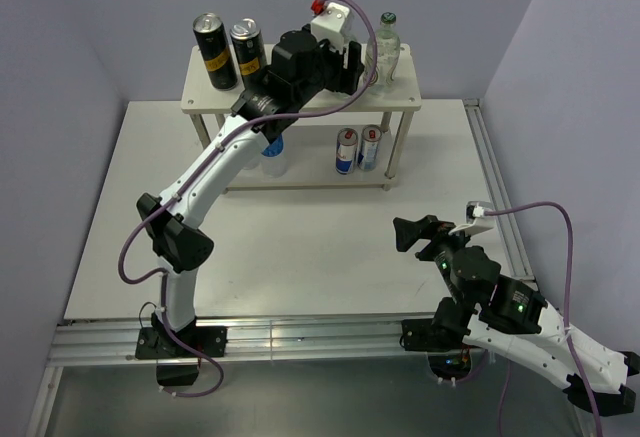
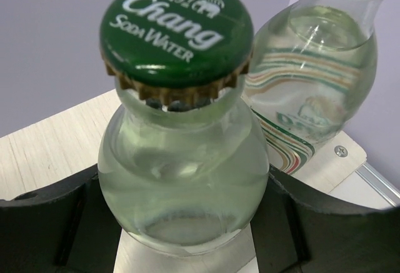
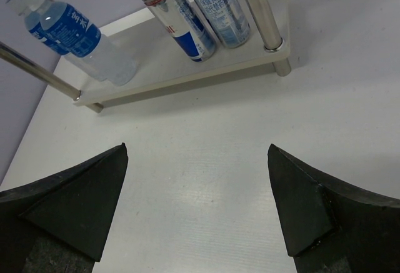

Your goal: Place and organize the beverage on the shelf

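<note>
The cream-white shelf point(image 1: 400, 99) stands at the back of the table. Two black yellow-marked cans point(image 1: 215, 52) point(image 1: 248, 47) stand on the left of its top board. My left gripper point(image 1: 352, 62) reaches over the right of the top board. In the left wrist view my left gripper point(image 2: 187, 223) is shut on a clear green-capped bottle point(image 2: 181, 160) that stands upright on the board point(image 2: 50, 148). The second green-capped bottle point(image 1: 388, 52) point(image 2: 319, 79) stands just beyond it. Blue-labelled water bottles point(image 1: 272, 152) point(image 3: 81, 35) are on the lower board. My right gripper point(image 1: 425, 237) point(image 3: 197, 148) is open and empty above the table.
Two slim red, blue and silver cans point(image 1: 346, 150) point(image 1: 370, 147) stand on the right of the lower board point(image 3: 187, 67), between the shelf legs point(image 3: 259, 10). A metal rail point(image 1: 500, 187) runs along the table's right edge. Grey walls close in behind and beside the shelf.
</note>
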Robot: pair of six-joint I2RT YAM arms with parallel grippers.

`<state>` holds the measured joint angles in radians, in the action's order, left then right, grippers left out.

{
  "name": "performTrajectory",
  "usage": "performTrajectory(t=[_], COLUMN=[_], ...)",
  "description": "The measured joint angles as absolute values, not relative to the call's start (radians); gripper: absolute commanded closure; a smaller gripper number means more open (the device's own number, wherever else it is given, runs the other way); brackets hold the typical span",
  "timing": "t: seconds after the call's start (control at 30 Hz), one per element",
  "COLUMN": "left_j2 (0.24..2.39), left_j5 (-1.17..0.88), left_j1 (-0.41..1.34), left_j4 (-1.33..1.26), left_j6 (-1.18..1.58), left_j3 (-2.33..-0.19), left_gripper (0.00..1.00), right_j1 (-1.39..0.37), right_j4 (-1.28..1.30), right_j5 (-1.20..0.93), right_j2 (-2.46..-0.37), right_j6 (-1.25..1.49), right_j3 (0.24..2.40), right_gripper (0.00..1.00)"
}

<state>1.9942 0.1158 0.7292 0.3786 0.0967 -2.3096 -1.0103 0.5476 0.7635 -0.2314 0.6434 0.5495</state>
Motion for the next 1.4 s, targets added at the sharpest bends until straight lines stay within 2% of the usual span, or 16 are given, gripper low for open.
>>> performTrajectory(t=[0.07,0.2,0.3,0.67,0.97,1.1,1.23,1.33,1.37,1.4], left_j2=[1.982,1.96,1.936,1.862,1.712,1.568,1.331,1.171,1.132,1.1], left_j5=[0.115,0.12,0.121,0.125,0.152,0.198,0.327,0.453,0.527,0.588], left_j1=[0.73,0.731,0.734,0.738,0.797,0.863,0.986,1.088,1.124,1.159], left_j4=[0.366,0.347,0.321,0.273,0.265,0.269,0.246,0.283,0.294,0.324], left_j6=[0.093,0.089,0.086,0.088,0.088,0.094,0.102,0.116,0.126,0.144], left_j3=[-2.289,-2.252,-2.215,-2.144,-1.98,-1.821,-1.508,-1.298,-1.247,-1.209], left_gripper=[0.34,0.12,0.01,0.0,0.01,0.01,0.01,0.05,0.24,0.48], right_j1=[-1.01,-1.01,-1.01,-1.01,-1.01,-1.01,-1.01,-1.01,-1.01,-1.01], right_j4=[0.548,0.548,0.548,0.548,0.548,0.548,0.547,0.544,0.541,0.538], right_j5=[0.765,0.767,0.768,0.772,0.779,0.783,0.786,0.777,0.771,0.766], right_j2=[-0.23,-0.23,-0.23,-0.225,-0.228,-0.234,-0.245,-0.257,-0.262,-0.267], right_j6=[0.644,0.647,0.65,0.657,0.657,0.66,0.662,0.656,0.652,0.647], right_j3=[0.55,0.55,0.55,0.549,0.548,0.548,0.548,0.548,0.548,0.549], right_gripper=[0.0,0.0,0.0,0.0,0.0,0.0,0.0,0.0,0.0,0.0])
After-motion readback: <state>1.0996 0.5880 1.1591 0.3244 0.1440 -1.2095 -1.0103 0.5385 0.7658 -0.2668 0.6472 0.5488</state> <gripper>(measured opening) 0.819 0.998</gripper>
